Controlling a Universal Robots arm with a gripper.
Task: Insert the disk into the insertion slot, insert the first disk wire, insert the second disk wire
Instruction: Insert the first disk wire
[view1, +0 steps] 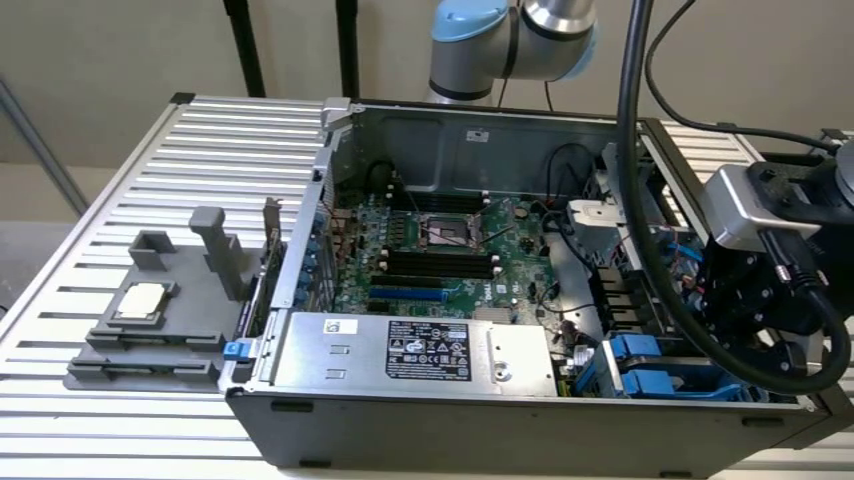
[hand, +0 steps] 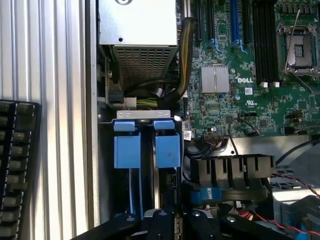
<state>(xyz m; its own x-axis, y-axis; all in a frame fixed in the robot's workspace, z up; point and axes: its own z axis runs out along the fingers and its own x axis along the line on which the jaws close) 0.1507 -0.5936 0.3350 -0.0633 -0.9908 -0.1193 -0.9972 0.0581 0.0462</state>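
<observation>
The one gripper (hand: 175, 222) is hanging with its fingers slightly apart, most likely gripping something thin, at the end of the insertion slot (hand: 145, 115) farthest from the power-supply box (hand: 137, 22). Two blue tabs (hand: 126, 150) are standing side by side in the slot, just beside that box, leaving a narrow gap between them. The case wall (hand: 91, 125) is crowding one edge. I cannot tell whether the disk is lying beneath the tabs.
</observation>
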